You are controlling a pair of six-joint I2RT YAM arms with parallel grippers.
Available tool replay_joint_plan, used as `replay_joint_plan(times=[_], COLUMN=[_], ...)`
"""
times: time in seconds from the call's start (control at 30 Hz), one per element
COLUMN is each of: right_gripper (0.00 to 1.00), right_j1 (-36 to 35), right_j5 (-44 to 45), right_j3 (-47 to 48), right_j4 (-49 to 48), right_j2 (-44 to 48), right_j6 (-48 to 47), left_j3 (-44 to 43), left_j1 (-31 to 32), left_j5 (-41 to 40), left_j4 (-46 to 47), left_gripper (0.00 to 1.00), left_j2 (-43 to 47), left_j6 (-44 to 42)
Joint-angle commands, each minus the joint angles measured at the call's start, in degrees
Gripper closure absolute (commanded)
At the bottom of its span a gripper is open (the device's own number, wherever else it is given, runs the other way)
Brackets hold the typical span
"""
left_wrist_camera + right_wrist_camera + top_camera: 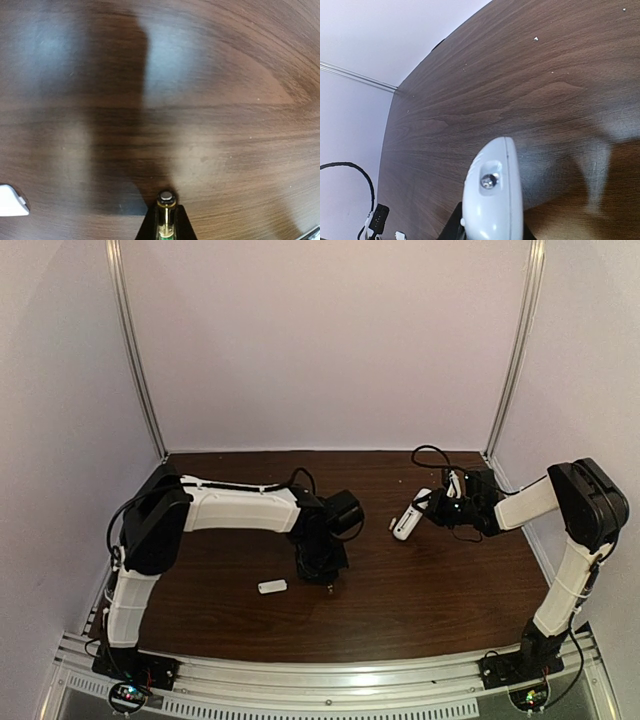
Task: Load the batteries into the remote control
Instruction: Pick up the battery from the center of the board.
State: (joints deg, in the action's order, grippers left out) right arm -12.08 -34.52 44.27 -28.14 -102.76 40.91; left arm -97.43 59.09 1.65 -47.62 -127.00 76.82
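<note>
- Progress: about midway, I'd say. The left hand (322, 578) is closed tight on one battery (166, 199), whose tip pokes out just past the fingertips. It hovers low over the table (225, 75), so that battery isn't in the remote yet.
- The right hand (430, 508) is clamped around the remote (410, 515) and looks to be holding it up off the table. It's well apart from the left hand, off to that hand's right.
- Left to do, my guess: bring the two hands together, slot the battery in, sort out the second one, then fit the cover.
- The small white cover (272, 587) lies flat on the table just beside the left hand, on its left.
- Only the right wrist view shows the remote's end up close. There's a little recess with a round shiny metal bit (489, 181) inside. Battery end or spring contact, I can't tell.
- Only the left wrist view shows the held battery up close. From above, the hand hides all but its tip.
- I can't find the second battery for sure in any view.
</note>
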Motion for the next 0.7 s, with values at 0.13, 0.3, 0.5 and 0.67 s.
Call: replay_joint_plan(times=[0.13, 0.3, 0.5, 0.67], right_gripper=[1.0, 1.0, 1.0, 1.0], right_j1=[0.43, 0.47, 0.64, 0.65], right_j5=[-1.02, -0.62, -0.24, -1.1], right_j3=[-0.26, 0.49, 0.12, 0.15], right_j4=[-0.96, 1.2, 4.09, 5.81], right_j2=[0.82, 2.07, 5.54, 8.21], right_j6=[0.4, -0.21, -0.78, -1.06], left_j3=[-3.89, -1.28, 3.22, 3.95], left_j1=[0.1, 0.21, 0.41, 0.92], left_j5=[-7.03, -8.25, -8.0, -8.5], left_j4=[-3.16, -3.14, -1.75, -1.33], left_gripper=[0.96, 0.97, 0.86, 0.74], left_j2=[-2.03, -2.15, -2.24, -2.24], left_j6=[-16.33, -21.71, -26.05, -28.62])
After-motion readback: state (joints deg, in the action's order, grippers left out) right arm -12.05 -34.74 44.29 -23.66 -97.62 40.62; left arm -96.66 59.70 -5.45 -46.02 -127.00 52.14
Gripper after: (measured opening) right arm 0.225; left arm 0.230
